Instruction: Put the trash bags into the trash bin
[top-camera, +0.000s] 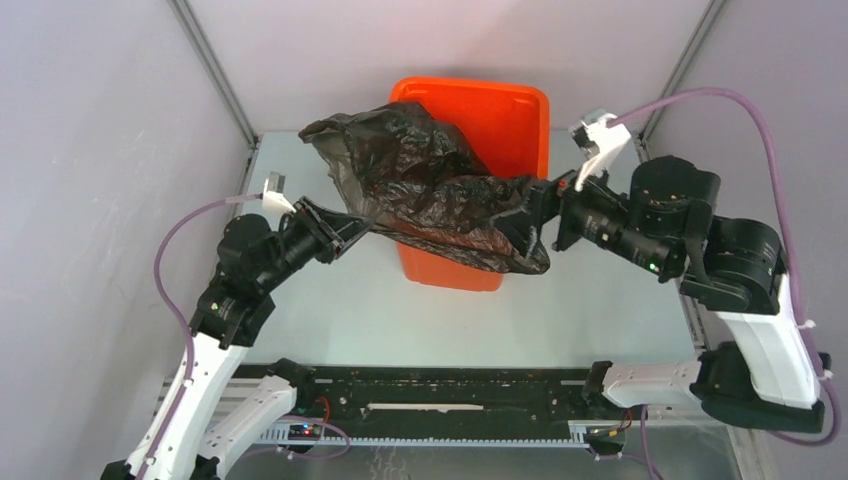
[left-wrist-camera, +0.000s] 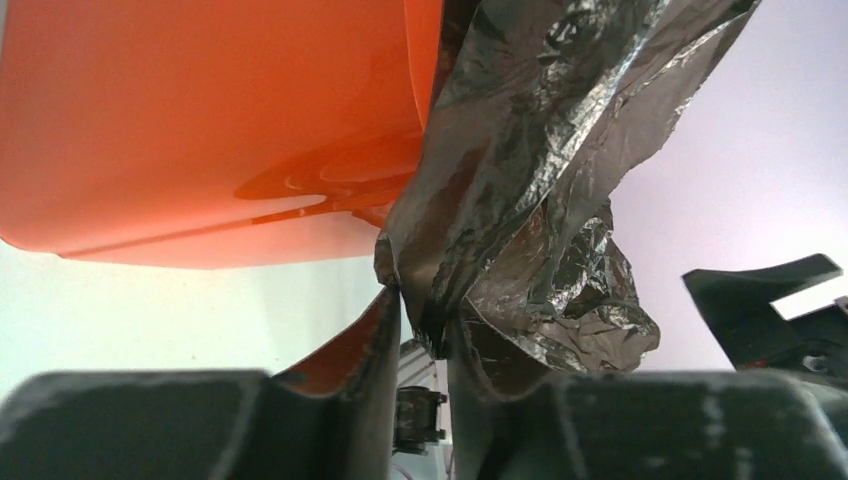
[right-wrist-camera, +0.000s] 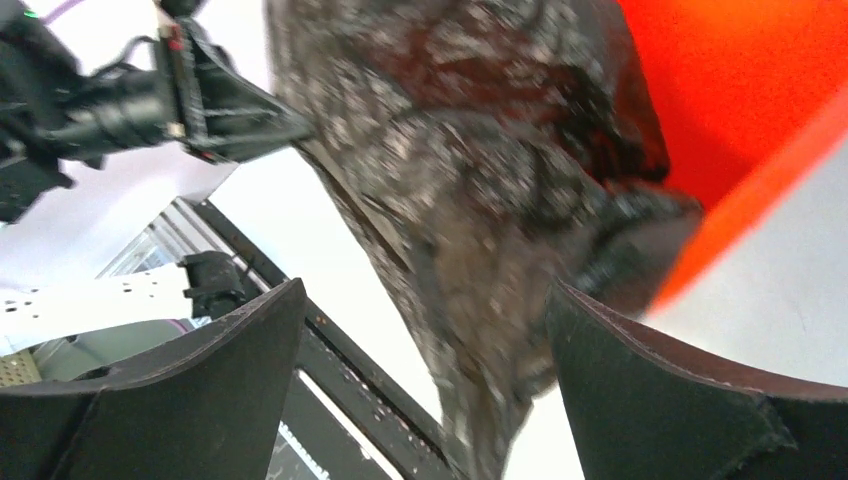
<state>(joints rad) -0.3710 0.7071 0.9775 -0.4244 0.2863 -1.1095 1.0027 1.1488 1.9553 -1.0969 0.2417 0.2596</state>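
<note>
The orange trash bin (top-camera: 505, 110) stands upright at the table's middle back. The black glossy trash bag (top-camera: 430, 185) lies crumpled across the bin's open top and hangs over its front and left rim. My left gripper (top-camera: 352, 228) is left of the bin and shut on the bag's left edge; the left wrist view shows the film (left-wrist-camera: 530, 150) pinched between the fingers (left-wrist-camera: 375, 350) beside the bin wall (left-wrist-camera: 200, 120). My right gripper (top-camera: 528, 215) is at the bag's right side, open. In the right wrist view the bag (right-wrist-camera: 470, 160) hangs between the spread fingers (right-wrist-camera: 240, 350), untouched.
Grey walls and metal frame posts (top-camera: 215, 70) enclose the table on the left, right and back. A black rail (top-camera: 440, 390) runs along the near edge between the arm bases. A purple cable (top-camera: 740, 100) loops above the right arm.
</note>
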